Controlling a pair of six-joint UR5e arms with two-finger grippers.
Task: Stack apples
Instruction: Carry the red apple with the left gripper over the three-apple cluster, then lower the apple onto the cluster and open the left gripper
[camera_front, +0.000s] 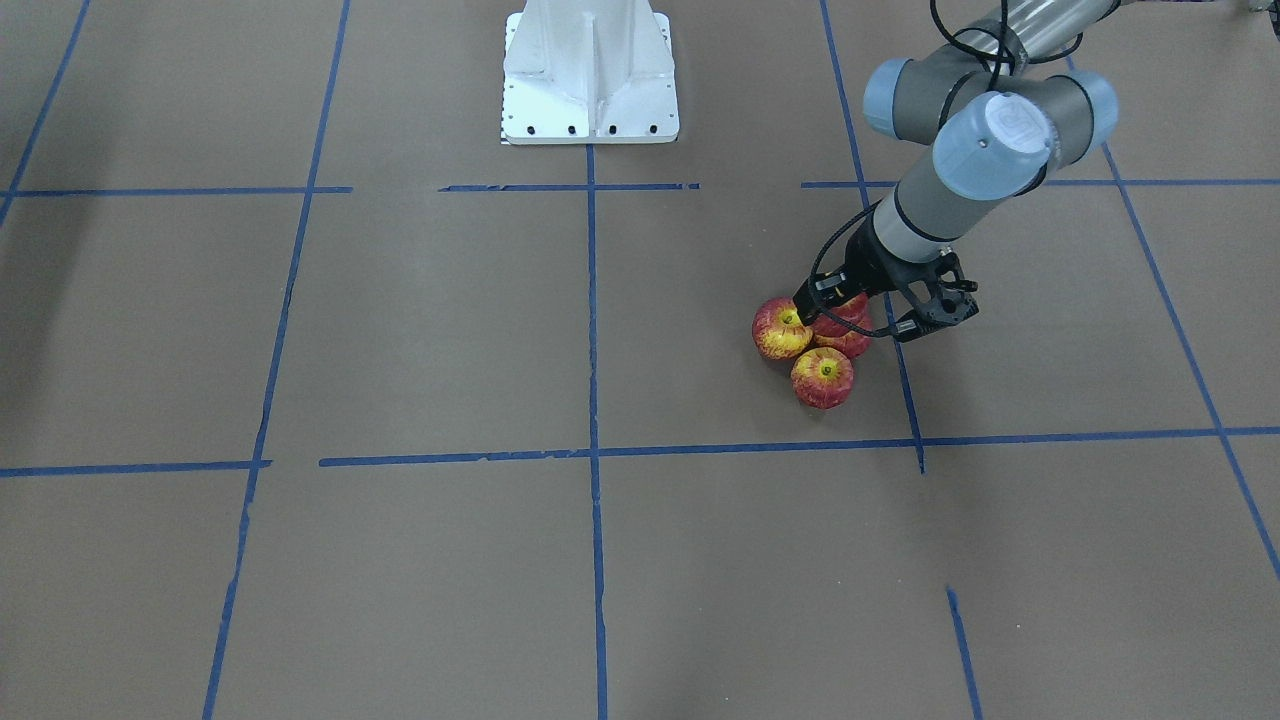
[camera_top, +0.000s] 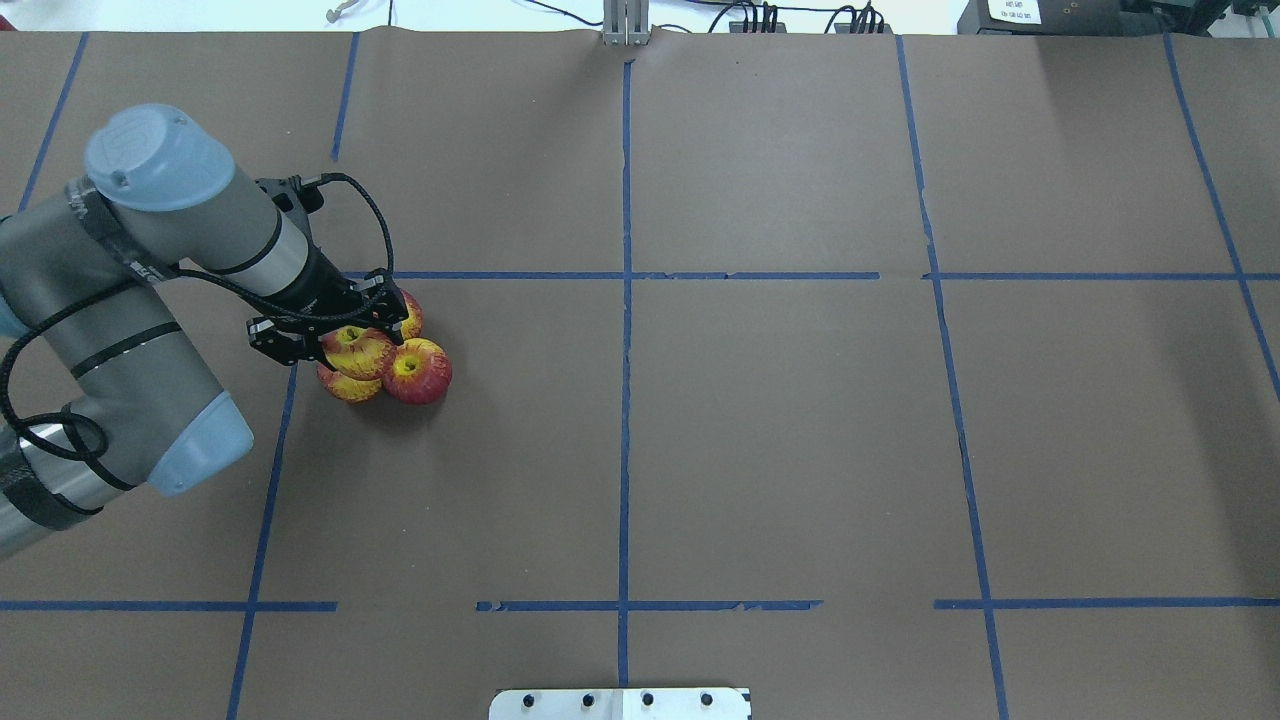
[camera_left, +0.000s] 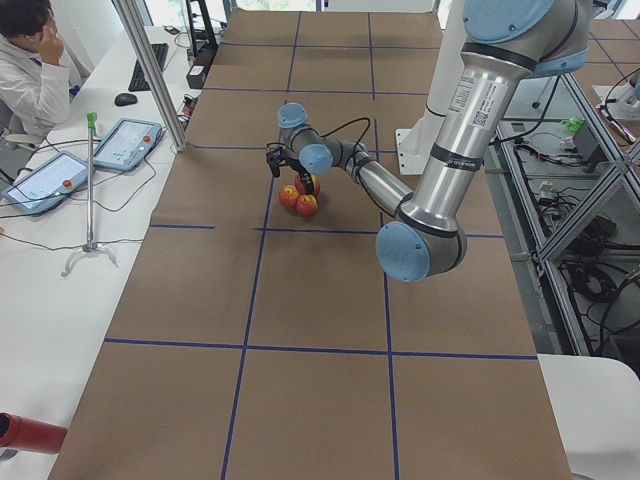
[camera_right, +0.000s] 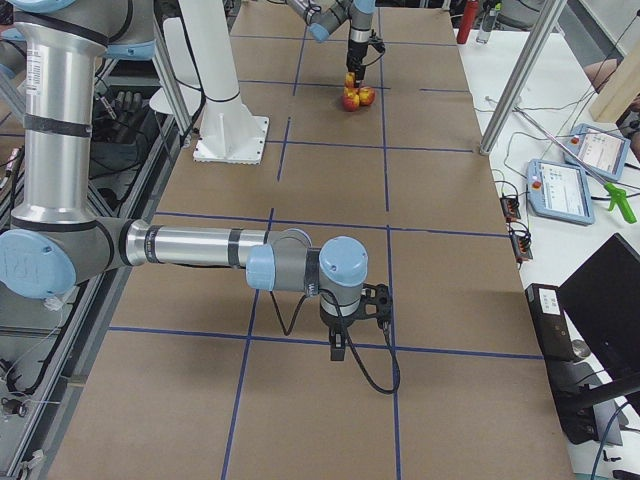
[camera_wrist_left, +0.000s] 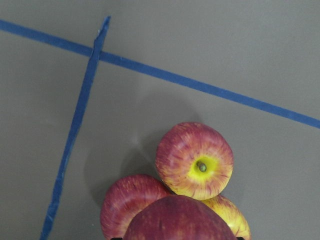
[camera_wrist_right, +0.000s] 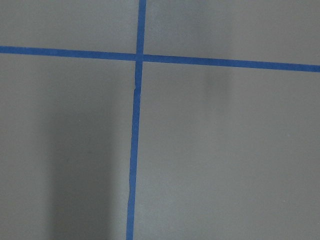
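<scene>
A: Front camera first: where is the fruit?
B: The apples sit in one tight cluster on the brown table, beside a line of blue tape. The left gripper is down over the cluster.
A: Overhead?
B: Three lie touching on the paper at the table's left. The top apple is held just above them, between the fingers.
A: The side cameras?
B: From the left end, the same pile shows small under the left arm's wrist. From the right end, the right gripper hangs low over the table, well apart from the pile; whether it is open or closed I cannot tell.
A: And the wrists?
B: The left one looks down past the top apple's dark red side at the three below, one stem-up. Dark finger edges lie against both its flanks, so the jaws are closed to its width, gripping it. The right one shows only table and crossing tape
</scene>
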